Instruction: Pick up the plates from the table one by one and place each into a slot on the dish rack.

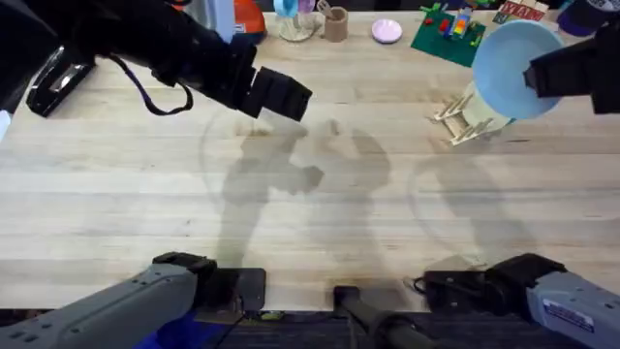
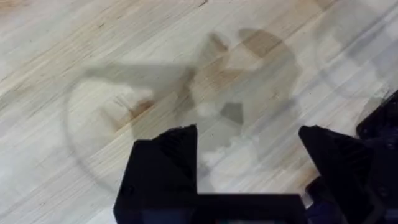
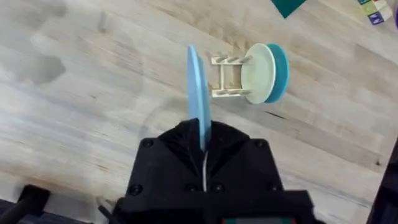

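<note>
My right gripper (image 3: 203, 142) is shut on the edge of a light sky blue plate (image 1: 516, 68), which I hold up on edge in the air over the dish rack (image 1: 467, 120) at the table's far right. Seen edge-on in the right wrist view, the blue plate (image 3: 199, 96) hangs clear of the small wooden dish rack (image 3: 227, 78). A cream plate (image 3: 258, 73) and a teal plate (image 3: 281, 71) stand upright in the rack's slots. My left gripper (image 2: 249, 158) is open above bare table (image 1: 291, 213), and in the overhead view that left gripper (image 1: 281, 97) hovers left of centre.
Along the far edge sit a green baseplate with toy bricks (image 1: 448, 34), a pink disc (image 1: 387, 31), a small brown cup (image 1: 335, 23) and a glass item (image 1: 295, 19). A black object (image 1: 58, 79) lies at the far left.
</note>
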Robot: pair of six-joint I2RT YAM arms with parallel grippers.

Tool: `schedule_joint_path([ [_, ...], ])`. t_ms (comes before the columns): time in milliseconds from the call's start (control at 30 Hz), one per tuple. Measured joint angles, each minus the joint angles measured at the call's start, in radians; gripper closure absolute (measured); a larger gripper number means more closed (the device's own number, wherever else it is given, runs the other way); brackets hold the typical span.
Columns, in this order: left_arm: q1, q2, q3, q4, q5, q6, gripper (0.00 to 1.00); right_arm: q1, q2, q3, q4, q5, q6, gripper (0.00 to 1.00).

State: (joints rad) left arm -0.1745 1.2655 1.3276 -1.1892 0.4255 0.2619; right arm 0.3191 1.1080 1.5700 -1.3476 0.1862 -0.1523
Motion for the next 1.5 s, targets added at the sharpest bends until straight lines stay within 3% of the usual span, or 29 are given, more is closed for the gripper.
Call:
schedule_joint_path([
  [267,0.000,0.000,0.000,0.000,0.000,0.000,0.005,-0.044,0.000,0.000,-0.001,0.072,-0.031,0.973],
  [667,0.000,0.000,0.000,0.000,0.000,0.000,0.006,-0.064,0.000,0.000,-0.001,0.083,-0.036,0.973],
  [1300,0.000,0.000,0.000,0.000,0.000,0.000,0.006,-0.259,0.000,0.000,0.053,0.081,-0.066,0.973],
  [1500,0.000,0.000,0.000,0.000,0.000,0.000,0.006,-0.318,0.000,0.000,0.071,0.022,-0.102,0.973],
])
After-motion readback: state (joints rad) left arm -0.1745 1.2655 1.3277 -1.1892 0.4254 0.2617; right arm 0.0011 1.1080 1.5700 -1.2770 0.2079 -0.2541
